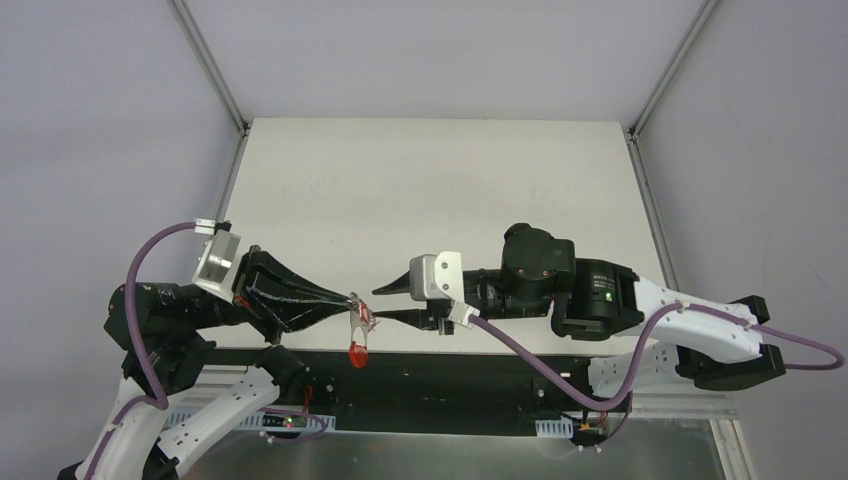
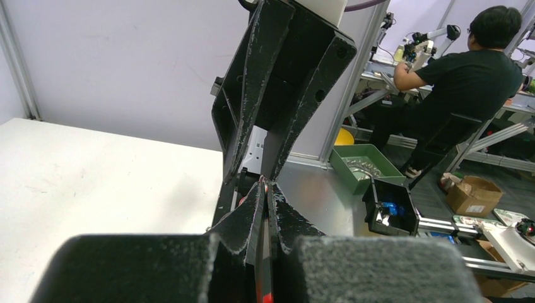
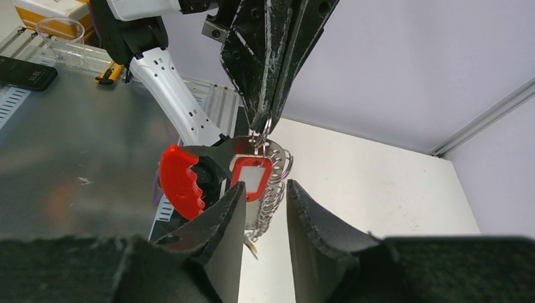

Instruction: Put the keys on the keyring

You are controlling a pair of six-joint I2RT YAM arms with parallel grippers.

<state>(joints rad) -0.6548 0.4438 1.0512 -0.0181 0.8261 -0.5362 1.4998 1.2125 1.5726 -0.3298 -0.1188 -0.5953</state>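
Note:
My left gripper (image 1: 352, 302) is shut on a small metal keyring (image 3: 259, 136) and holds it in the air above the table's near edge. Below the ring hang a red tag with a white label (image 3: 250, 178), a bunch of silvery keys (image 3: 274, 189) and a thick red curved loop (image 3: 177, 181). In the top view the red loop (image 1: 357, 353) dangles lowest. My right gripper (image 3: 265, 189) is open, facing the left one, with one finger on each side of the hanging keys and not closed on them. In the left wrist view the left fingertips (image 2: 265, 184) press together just below the right gripper's fingers (image 2: 277, 95).
The white table (image 1: 440, 190) stretches away behind both grippers. Below its near edge is a metal shelf (image 3: 69, 145) with a black phone (image 3: 25, 72) and a clear cup (image 3: 60, 30). Beyond the table, a green bin (image 2: 366, 165), a black box (image 2: 391, 211) and a seated person (image 2: 467, 76).

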